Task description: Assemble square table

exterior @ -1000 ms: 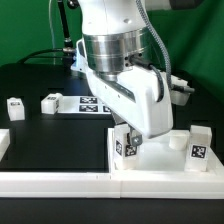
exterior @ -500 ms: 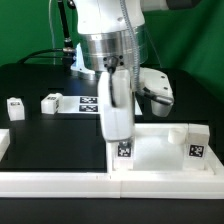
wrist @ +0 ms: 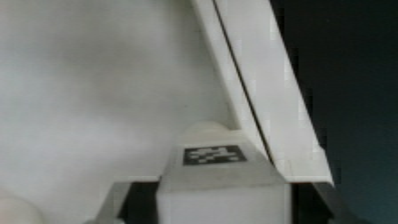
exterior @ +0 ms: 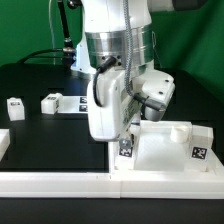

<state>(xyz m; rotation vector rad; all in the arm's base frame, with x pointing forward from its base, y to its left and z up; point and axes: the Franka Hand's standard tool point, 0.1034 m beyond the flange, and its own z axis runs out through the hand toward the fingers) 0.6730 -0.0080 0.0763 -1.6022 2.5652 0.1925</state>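
Observation:
The white square tabletop (exterior: 160, 152) lies at the exterior view's lower right, and in the wrist view its flat face (wrist: 89, 100) and raised rim (wrist: 249, 80) fill the frame. My gripper (exterior: 125, 138) (wrist: 217, 205) is shut on a short white leg (exterior: 127, 148) (wrist: 214, 160). That leg stands upright at the tabletop's near corner, close against the rim, its tag facing the cameras. Dark fingers (wrist: 143, 200) flank it on both sides. A second tagged leg (exterior: 200, 146) stands on the tabletop's right side. Two more legs (exterior: 14, 108) (exterior: 50, 101) lie on the black table at the left.
The marker board (exterior: 92, 103) lies behind the arm. A long white border rail (exterior: 55, 182) runs along the front edge, with a short white piece (exterior: 3, 145) at the far left. Black table surface (exterior: 55, 140) stretches left of the tabletop.
The wrist has turned about the upright leg, so the gripper body swung from facing right to facing left. The leg stays at the same corner, still held.

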